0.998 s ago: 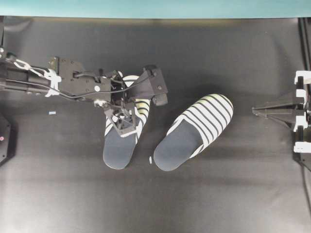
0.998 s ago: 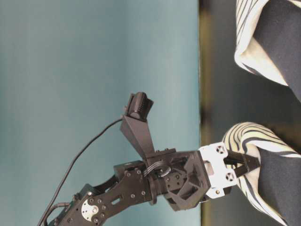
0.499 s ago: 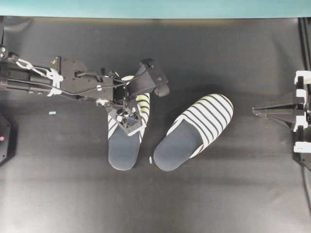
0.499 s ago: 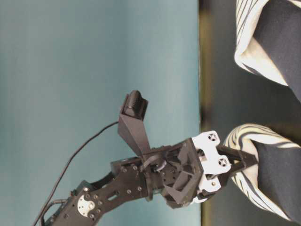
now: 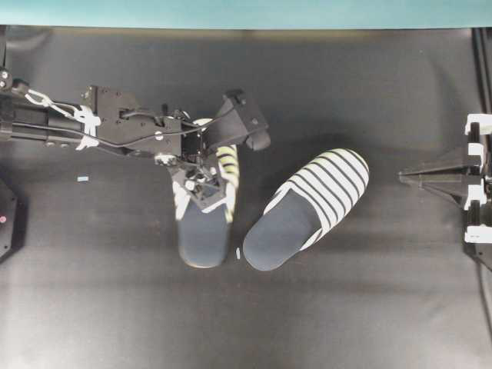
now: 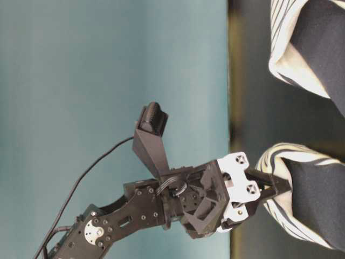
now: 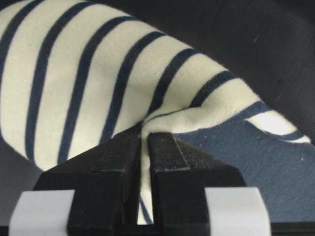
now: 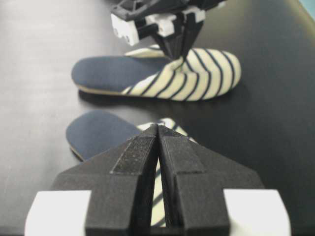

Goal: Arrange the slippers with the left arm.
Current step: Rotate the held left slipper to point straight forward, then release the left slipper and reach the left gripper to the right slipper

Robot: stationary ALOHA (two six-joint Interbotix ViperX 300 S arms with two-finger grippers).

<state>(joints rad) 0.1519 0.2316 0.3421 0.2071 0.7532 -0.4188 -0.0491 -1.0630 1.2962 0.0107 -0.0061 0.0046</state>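
Two striped slippers lie on the black mat. The left slipper [image 5: 203, 234] points straight up the overhead view, its navy insole toward the front edge. My left gripper [image 5: 206, 190] is shut on the rim of its striped toe cap; in the left wrist view the cream fabric [image 7: 98, 73] is pinched and puckered between the closed jaws of the left gripper [image 7: 146, 135]. The right slipper [image 5: 306, 207] lies slanted, toe to the upper right, untouched. My right gripper [image 5: 405, 177] rests shut at the right edge, empty, pointing at the slippers [image 8: 162, 73].
A small white scrap [image 5: 238, 252] lies between the two heels. A small pale chip [image 5: 82, 178] sits on the mat at the left. A teal wall [image 5: 246, 11] borders the far side. The left arm [image 5: 115, 134] stretches in from the left edge.
The left gripper, still gripping the toe cap, has swung the left slipper's heel to the right, so the slipper has gone from slanted to nearly straight. The right slipper and right arm have not moved.
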